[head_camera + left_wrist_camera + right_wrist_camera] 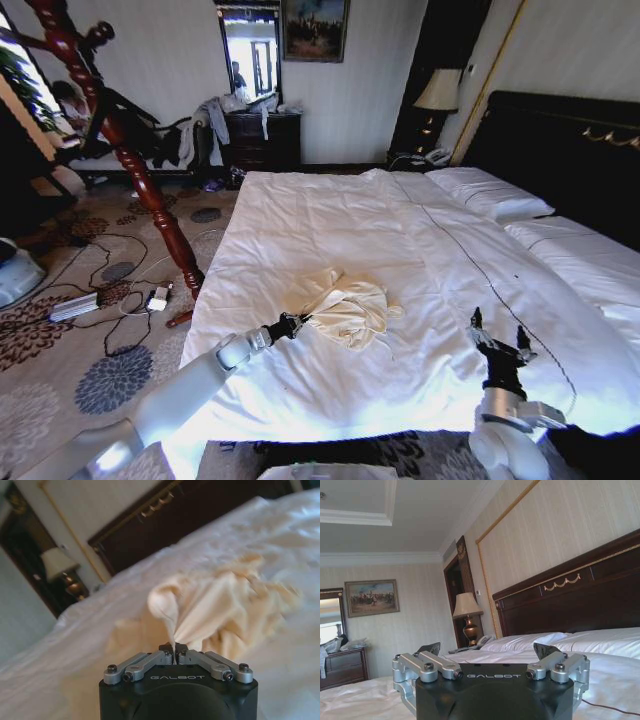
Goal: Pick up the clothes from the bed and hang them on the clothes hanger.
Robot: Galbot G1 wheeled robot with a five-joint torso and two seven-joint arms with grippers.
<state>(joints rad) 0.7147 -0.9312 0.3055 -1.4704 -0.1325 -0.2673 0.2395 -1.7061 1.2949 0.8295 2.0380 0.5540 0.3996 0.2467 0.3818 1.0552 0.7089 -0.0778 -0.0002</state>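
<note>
The cream clothes [352, 306] lie crumpled on the white bed [330, 220] near its foot. My left gripper [300, 322] reaches in from the left and is shut on a fold at the garment's left edge. In the left wrist view the gripper [173, 651] pinches a thin ridge of the clothes [220, 612], which bunch up beyond it. My right gripper [497, 335] points forward over the bed's near right part, open and holding nothing, well to the right of the clothes. The right wrist view shows its fingers [429, 648] spread wide. The clothes hanger is left of the bed.
The red-brown wooden clothes hanger [130, 160] rises left of the bed, with cables and a power strip [75, 306] on the patterned carpet. A dark dresser [262, 138] with draped garments stands at the back. The dark headboard [570, 150] and a lamp [437, 92] are at the right.
</note>
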